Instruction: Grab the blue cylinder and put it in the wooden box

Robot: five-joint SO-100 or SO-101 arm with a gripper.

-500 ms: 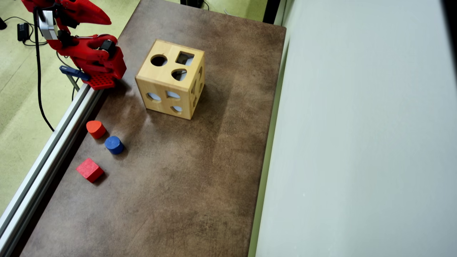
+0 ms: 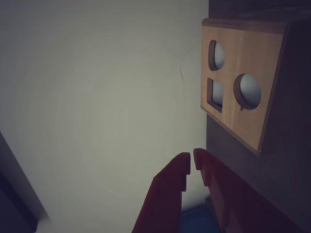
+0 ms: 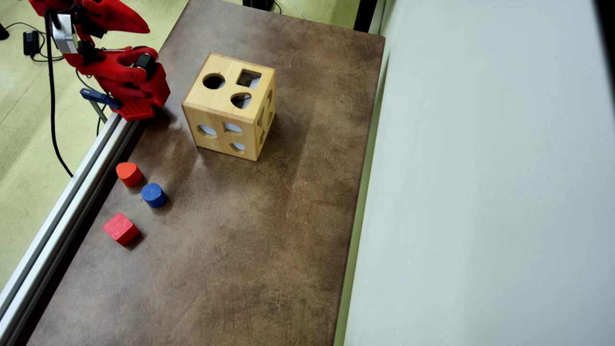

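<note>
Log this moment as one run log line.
gripper: shut, empty, parked | blue cylinder: on table, untouched | wooden box: upright, round hole on top

So the brown table (image 3: pixel 269 230) is holding one big light-wood cube box (image 3: pixel 218 103) with shaped holes, plus three small blocks sitting nearby. That's one dark-blue short cylinder (image 3: pixel 153 194) and two red ones: a rounded red block (image 3: pixel 129 173) and a red cube (image 3: pixel 120 228).

Red robot arm (image 3: pixel 113 72) cut off by overhead view's top-left edge. Light-wood shape-sorter box (image 2: pixel 243 92) cropped at wrist view's right edge; interior indiscernible.
</note>
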